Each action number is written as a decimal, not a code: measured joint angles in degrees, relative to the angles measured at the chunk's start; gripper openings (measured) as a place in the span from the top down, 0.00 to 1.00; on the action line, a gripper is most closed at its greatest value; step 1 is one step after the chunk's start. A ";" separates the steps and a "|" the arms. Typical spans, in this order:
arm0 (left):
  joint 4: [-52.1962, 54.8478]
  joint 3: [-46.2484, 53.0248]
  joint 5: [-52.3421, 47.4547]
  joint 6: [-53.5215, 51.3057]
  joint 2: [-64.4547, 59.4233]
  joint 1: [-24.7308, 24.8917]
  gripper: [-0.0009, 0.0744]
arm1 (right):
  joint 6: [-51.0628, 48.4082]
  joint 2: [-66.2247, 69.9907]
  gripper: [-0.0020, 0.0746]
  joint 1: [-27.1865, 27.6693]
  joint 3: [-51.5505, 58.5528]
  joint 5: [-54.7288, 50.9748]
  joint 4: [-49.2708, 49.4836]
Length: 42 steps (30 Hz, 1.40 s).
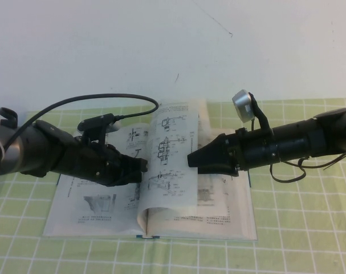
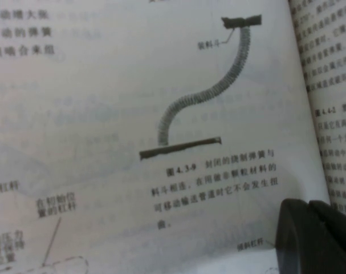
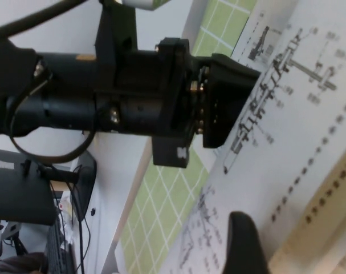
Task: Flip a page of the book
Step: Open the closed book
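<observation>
The book (image 1: 221,220) lies open on the green checked cloth, its dark teal cover edge (image 1: 151,236) at the front. One page (image 1: 174,165) stands nearly upright over the spine, curved. My left gripper (image 1: 141,165) rests on the left-hand leaf, shut, just left of the raised page; its fingers (image 2: 295,240) lie together on the printed paper (image 2: 161,114). My right gripper (image 1: 191,158) is open at the right face of the raised page. One dark finger (image 3: 244,245) shows against the page (image 3: 287,148), with the left arm (image 3: 133,97) beyond the page's edge.
The green checked cloth (image 1: 301,251) covers the table around the book. A black cable (image 1: 104,100) loops from the left arm above the book. A silver-capped camera (image 1: 242,103) sits on the right wrist. A white wall (image 1: 161,45) stands behind.
</observation>
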State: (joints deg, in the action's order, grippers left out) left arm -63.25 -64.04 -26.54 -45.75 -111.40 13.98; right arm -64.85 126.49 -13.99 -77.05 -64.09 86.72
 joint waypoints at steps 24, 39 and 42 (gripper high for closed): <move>17.37 0.12 -4.88 5.61 14.30 0.11 0.99 | -0.11 0.09 0.44 0.00 0.00 -2.23 2.91; 25.39 11.50 -9.76 10.62 29.27 10.63 0.99 | -0.66 0.09 0.44 0.00 0.00 -2.25 3.16; 25.52 16.61 -3.89 11.40 33.24 14.90 0.99 | -1.05 0.09 0.44 0.00 0.00 -2.25 3.24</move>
State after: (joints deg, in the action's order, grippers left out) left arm -37.73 -47.43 -30.44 -34.35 -78.17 28.89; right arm -65.90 126.59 -13.99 -77.05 -66.35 89.96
